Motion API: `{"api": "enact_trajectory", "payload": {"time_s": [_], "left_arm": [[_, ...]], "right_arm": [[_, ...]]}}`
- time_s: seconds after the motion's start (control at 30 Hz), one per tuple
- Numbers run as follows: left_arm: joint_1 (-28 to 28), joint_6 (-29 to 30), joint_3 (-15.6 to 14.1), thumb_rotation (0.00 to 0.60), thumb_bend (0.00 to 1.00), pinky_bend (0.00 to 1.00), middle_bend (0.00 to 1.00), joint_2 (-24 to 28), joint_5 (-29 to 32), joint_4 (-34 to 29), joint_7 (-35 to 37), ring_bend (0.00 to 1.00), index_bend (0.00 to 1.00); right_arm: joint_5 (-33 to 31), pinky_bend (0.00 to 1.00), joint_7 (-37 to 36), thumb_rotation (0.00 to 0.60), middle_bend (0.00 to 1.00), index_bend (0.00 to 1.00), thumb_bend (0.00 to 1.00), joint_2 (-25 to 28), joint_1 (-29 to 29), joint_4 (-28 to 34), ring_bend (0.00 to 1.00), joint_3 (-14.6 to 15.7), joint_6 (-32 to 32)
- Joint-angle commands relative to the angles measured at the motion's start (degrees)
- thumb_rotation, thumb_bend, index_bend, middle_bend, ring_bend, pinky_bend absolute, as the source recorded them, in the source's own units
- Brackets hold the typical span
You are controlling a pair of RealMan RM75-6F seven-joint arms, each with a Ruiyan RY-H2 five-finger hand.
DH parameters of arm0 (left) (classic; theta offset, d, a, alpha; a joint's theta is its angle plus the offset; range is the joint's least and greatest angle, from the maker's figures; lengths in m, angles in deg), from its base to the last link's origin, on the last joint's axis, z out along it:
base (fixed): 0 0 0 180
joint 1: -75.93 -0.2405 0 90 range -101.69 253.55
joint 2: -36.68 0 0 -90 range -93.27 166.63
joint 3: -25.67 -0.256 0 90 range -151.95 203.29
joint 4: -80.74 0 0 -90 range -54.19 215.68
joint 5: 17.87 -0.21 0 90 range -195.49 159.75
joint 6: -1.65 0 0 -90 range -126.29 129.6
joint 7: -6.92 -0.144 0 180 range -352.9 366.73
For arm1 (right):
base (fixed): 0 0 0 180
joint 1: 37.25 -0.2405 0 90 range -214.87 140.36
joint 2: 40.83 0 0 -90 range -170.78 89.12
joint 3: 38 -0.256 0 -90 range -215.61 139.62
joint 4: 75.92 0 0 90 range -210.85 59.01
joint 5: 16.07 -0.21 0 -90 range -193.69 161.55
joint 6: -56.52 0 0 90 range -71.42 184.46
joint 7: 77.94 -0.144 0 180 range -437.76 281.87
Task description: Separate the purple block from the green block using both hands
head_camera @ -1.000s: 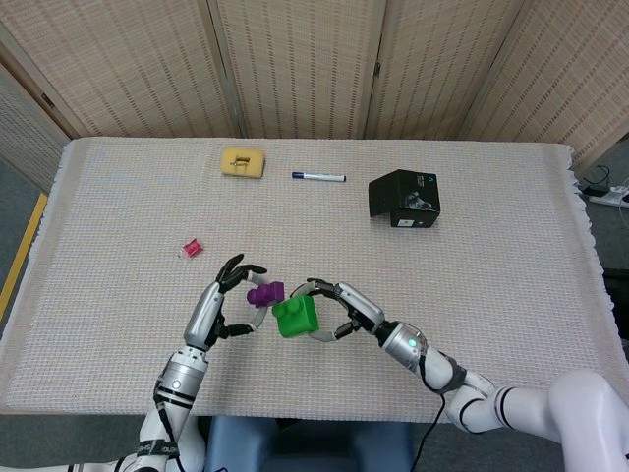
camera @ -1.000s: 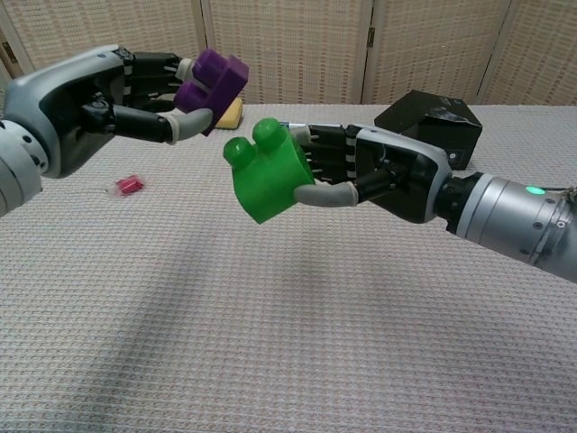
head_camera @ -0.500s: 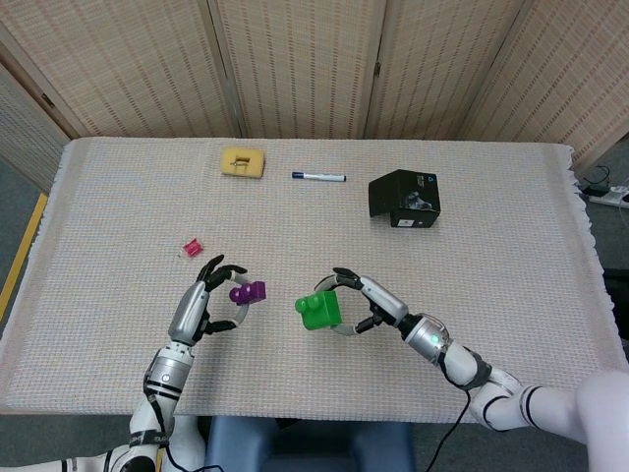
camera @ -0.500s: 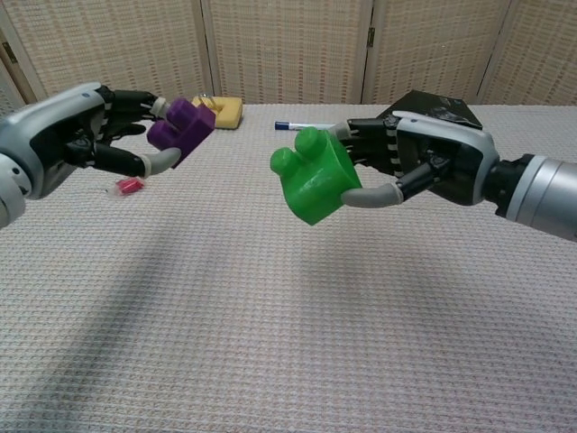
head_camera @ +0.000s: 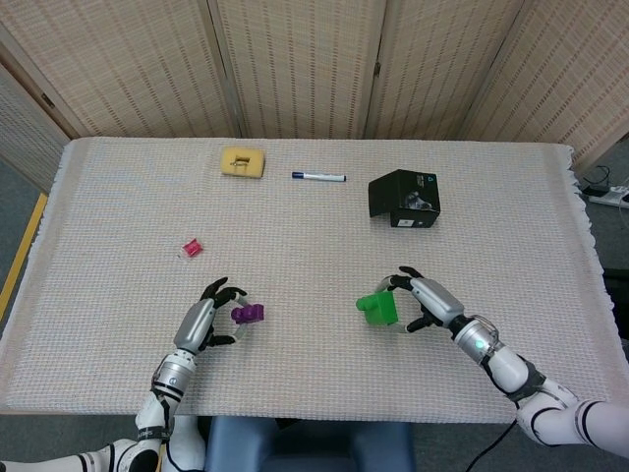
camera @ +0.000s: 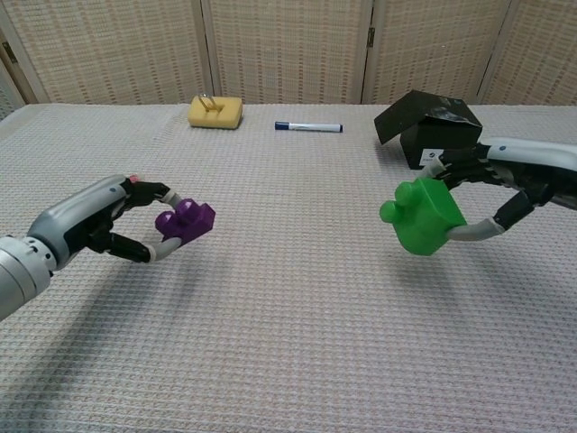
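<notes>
A: Start from the head view. How do the arms sit?

B: Both reach in from the near edge of the table (head_camera: 118, 285). The left hand (head_camera: 204, 322) lies low at the near left, fingers curled toward the centre. The right hand (head_camera: 428, 300) comes in from the near right, angled toward the middle.

A: And the blocks?

B: The purple block (head_camera: 248, 314) sits at the tips of the left hand, pinched between thumb and fingers. The green block (head_camera: 376, 307) is gripped at the front of the right hand, fingers curved over it. The two blocks are well apart, with bare cloth between them.

A: Their look?

B: The purple one is small and studded; the green one is larger, a bright chunky brick.

A: Now the chest view.

B: The left hand (camera: 108, 221) extends from the left edge, roughly level above the cloth, and pinches the purple block (camera: 185, 220), which juts out past its fingertips. The right hand (camera: 505, 185) enters from the right, dark fingers over the top of the green block (camera: 422, 215) and a pale thumb beneath it. The green block shows a round stud on its left face and hangs tilted.

A: Anything else on the table?

B: A yellow sponge (camera: 215, 111), a blue pen (camera: 308, 126) and a black box (camera: 431, 127) along the far side; a small pink item (head_camera: 192, 248) at the left.
</notes>
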Motion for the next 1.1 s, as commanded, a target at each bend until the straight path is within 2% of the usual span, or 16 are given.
{"api": "enact_trajectory", "payload": {"time_s": [0.03,0.43,0.63,0.7,0.73,0.77,0.8,0.83,0.87,0.9,0.97,1.1], "left_arm": [[0.2,-0.6,-1.0,0.6,0.56,0.0,0.31,-2.4,-1.7,4.2,1.8,0.05,0.81],[0.6,-3.9,-1.4,0.6,0.56,0.0,0.31,-6.4,-2.1,13.2,6.4,0.05,0.81],[0.8,-4.2,-1.0,0.6,0.55,0.0,0.31,-7.2,-2.9,15.1,8.6,0.04,0.81],[0.9,-3.8,-0.7,0.6,0.55,0.0,0.31,-7.3,-3.5,15.5,9.9,0.03,0.76],[0.9,-3.8,-0.7,0.6,0.55,0.0,0.31,-7.2,-3.7,15.5,10.5,0.02,0.73],[0.9,-3.8,-0.7,0.6,0.55,0.0,0.31,-7.0,-4.1,15.5,11.2,0.01,0.67],[0.9,-3.8,-0.8,0.6,0.55,0.0,0.29,-6.9,-4.4,15.4,11.6,0.01,0.6],[0.9,-3.8,-0.9,0.6,0.55,0.0,0.28,-6.7,-4.7,15.4,12.1,0.0,0.53],[0.9,-3.7,-1.0,0.6,0.54,0.0,0.26,-6.6,-5.0,15.4,12.5,0.0,0.48],[0.9,-3.7,-1.1,0.6,0.53,0.0,0.25,-6.5,-5.2,15.3,12.7,0.0,0.43],[0.9,-3.7,-1.2,0.6,0.5,0.0,0.24,-6.2,-5.4,15.0,13.0,0.0,0.38],[0.7,-3.6,-1.0,0.6,0.46,0.0,0.22,-5.6,-5.3,14.1,12.8,0.0,0.37]], "right_arm": [[-0.4,0.0,0.4,0.6,0.29,0.99,0.3,-0.3,0.9,-1.6,0.26,0.1,0.8],[-0.6,0.0,2.2,0.6,0.29,0.99,0.3,-1.3,1.7,-3.9,0.26,-0.9,3.0],[-0.9,0.0,2.6,0.6,0.27,0.98,0.3,-1.8,1.9,-4.5,0.24,-1.5,3.9],[0.0,0.0,2.1,0.6,0.21,0.86,0.3,-1.3,1.5,-4.4,0.19,-1.1,4.9],[0.4,0.0,1.7,0.6,0.16,0.71,0.3,-1.1,1.3,-4.3,0.16,-0.8,5.4],[1.0,0.0,1.2,0.6,0.09,0.49,0.3,-0.6,0.9,-4.2,0.11,-0.3,6.5],[1.4,0.0,0.8,0.6,0.06,0.36,0.3,-0.2,0.4,-4.1,0.08,0.0,7.5],[1.9,0.0,0.2,0.6,0.02,0.18,0.3,0.1,0.1,-3.9,0.04,0.3,8.1],[2.3,0.0,-0.6,0.6,0.0,0.08,0.3,0.3,-0.1,-3.9,0.02,0.5,8.5],[2.6,0.0,-0.9,0.6,0.0,0.01,0.3,0.5,-0.2,-3.9,0.01,0.6,8.7],[3.1,0.0,-2.3,0.6,0.0,0.0,0.3,0.8,-0.3,-3.6,0.0,0.6,8.5],[4.1,0.0,-5.0,0.6,0.0,0.0,0.3,2.0,-0.7,-2.7,0.0,1.0,8.6]]}}
